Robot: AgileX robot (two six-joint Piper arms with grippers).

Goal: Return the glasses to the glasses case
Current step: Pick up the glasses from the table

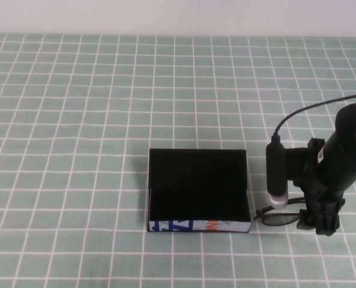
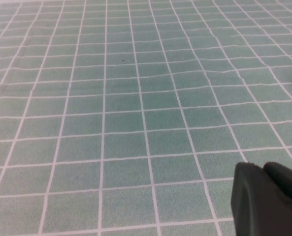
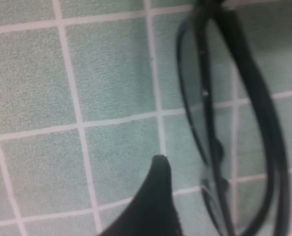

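The glasses case [image 1: 199, 187] is a black box in the middle of the table, its white side with blue and orange print [image 1: 199, 226] facing me. How its lid stands cannot be told. The glasses [image 1: 278, 217] lie on the cloth just right of the case's front corner. My right gripper [image 1: 316, 222] is low over their right end and open. In the right wrist view one finger [image 3: 155, 196] stands beside the dark frame [image 3: 264, 123] without touching it; the other finger is out of view. My left gripper [image 2: 266, 199] is shut and empty over bare cloth, away from both.
A green cloth with a white grid [image 1: 75, 120] covers the table. A pale wall runs along the far edge [image 1: 178, 15]. The right arm's cable [image 1: 304, 114] loops above the gripper.
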